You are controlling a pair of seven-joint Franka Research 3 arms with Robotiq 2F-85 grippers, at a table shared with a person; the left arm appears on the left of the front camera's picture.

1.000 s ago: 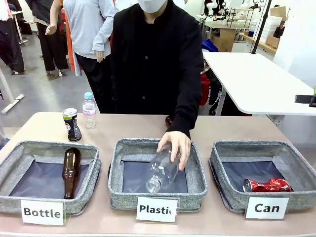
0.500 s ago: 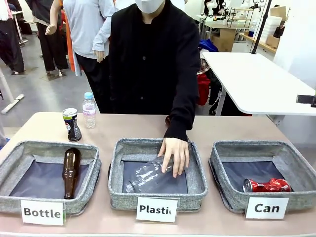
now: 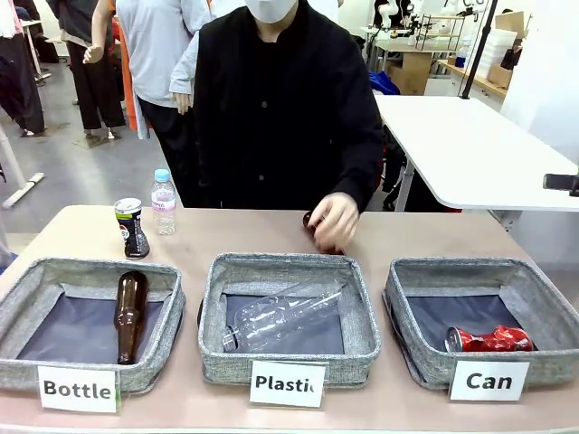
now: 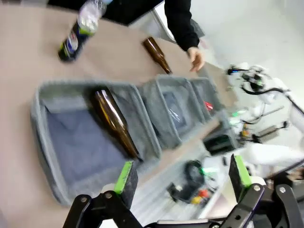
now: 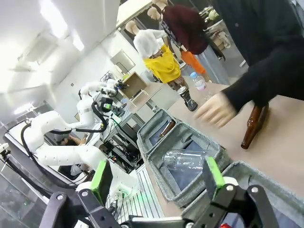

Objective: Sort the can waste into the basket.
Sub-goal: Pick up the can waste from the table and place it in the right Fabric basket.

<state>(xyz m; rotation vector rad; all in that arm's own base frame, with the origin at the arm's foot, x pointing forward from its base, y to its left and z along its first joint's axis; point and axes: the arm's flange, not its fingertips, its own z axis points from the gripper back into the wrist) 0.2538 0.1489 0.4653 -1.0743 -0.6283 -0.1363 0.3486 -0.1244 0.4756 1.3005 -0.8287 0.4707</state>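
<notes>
A red dented can (image 3: 488, 340) lies in the grey basket (image 3: 404, 312) labelled "Can" at the front right. A black can (image 3: 131, 228) with a silver top stands on the table at the back left, outside any basket. The left wrist view has the black can (image 4: 71, 42) far off, and my left gripper (image 4: 183, 175) is open with nothing between its green pads (image 4: 126, 178). My right gripper (image 5: 156, 175) is also open and holds nothing, above the Can basket's rim (image 5: 266, 173).
The "Bottle" basket (image 3: 23, 289) holds a brown glass bottle (image 3: 129, 312). A clear plastic bottle (image 3: 280, 316) lies in the "Plastic" basket (image 3: 362, 316). The person's hand (image 3: 333, 221) is over another brown bottle (image 5: 251, 126) on the table behind. A small water bottle (image 3: 163, 201) stands beside the black can.
The person laid the clear plastic bottle down in the Plastic basket, let go, and drew the hand back to the table behind it.
</notes>
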